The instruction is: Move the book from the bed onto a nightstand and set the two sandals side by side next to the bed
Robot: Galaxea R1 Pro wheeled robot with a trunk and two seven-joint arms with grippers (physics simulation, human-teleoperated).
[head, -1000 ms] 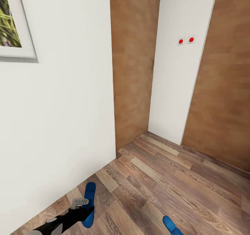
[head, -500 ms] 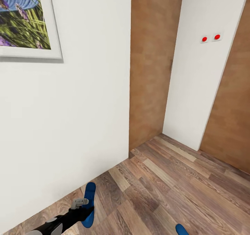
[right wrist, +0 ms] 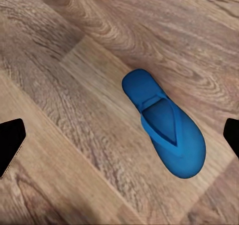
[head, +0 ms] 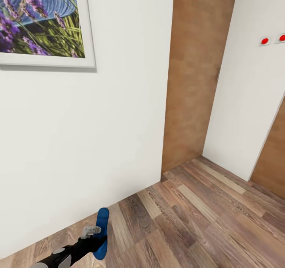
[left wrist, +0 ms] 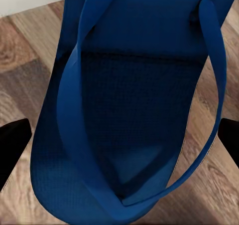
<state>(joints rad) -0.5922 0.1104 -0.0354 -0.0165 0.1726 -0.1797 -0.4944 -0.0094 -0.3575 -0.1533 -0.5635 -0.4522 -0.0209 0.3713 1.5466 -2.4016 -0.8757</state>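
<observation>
Clearly the left gripper [left wrist: 119, 150] clamps one light, floppy sandal [left wrist: 134, 100] across its sole; the right gripper [right wrist: 119, 140], jaws spread, hangs above the other sandal [right wrist: 167, 130], best pinched edgewise.

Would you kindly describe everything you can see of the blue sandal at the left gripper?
The sandal is a bright blue flat flip-flop with a matte, finely textured footbed and two thin thong straps meeting at one toe post. In the head view it stands tilted, heel end up, above the wood-plank floor close to the white wall, at the tip of the left gripper. The left wrist view shows it between the dark jaws, but actual contact is unclear.
</observation>
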